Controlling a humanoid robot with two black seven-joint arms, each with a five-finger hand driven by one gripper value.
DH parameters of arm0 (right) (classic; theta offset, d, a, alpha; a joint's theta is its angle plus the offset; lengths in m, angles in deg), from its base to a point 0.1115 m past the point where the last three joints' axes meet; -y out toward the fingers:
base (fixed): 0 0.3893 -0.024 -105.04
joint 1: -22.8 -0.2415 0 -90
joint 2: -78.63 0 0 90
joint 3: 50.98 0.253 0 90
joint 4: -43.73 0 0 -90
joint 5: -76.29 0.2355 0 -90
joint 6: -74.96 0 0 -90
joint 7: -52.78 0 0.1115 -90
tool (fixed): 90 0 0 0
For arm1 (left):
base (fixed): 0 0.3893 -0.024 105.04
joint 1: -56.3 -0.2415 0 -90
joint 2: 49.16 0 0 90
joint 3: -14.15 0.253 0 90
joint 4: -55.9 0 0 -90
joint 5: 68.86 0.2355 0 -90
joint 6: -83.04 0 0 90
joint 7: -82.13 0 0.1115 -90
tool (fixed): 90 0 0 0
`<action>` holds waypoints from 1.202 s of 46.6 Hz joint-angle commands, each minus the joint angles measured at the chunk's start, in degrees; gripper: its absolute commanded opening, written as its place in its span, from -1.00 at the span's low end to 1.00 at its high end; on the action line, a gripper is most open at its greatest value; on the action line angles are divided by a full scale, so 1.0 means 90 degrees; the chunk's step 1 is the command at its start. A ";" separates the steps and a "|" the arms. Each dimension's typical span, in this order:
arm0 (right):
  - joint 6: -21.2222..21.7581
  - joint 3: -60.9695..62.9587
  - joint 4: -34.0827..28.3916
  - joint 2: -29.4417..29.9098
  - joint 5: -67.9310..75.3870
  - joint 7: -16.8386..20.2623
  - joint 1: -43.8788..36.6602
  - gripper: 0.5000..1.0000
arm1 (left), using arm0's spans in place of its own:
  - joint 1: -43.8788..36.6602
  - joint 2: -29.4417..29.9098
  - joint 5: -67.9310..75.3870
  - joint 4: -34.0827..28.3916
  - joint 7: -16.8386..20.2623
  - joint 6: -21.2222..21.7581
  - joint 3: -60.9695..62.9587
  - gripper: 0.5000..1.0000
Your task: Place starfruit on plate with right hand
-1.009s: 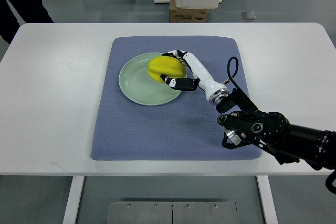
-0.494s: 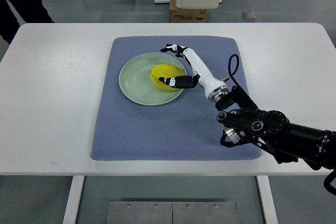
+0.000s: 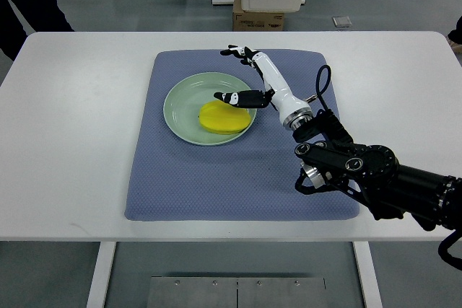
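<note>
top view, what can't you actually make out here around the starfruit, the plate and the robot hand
- Whether the thumb tip of the right robot hand touches the starfruit or hovers above it: the steep top view gives no height.
- The starfruit's underside and how it sits on the plate: hidden by the fruit itself.
- The left arm: not in view.
- The print on the cardboard box beyond the table: too small.
</note>
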 commanded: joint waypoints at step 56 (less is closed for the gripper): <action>-0.0018 0.0800 0.0820 -0.0303 -0.0020 -0.0050 0.0331 1.00 | 0.0002 0.0000 0.0000 0.0000 0.0000 0.0000 -0.0001 1.00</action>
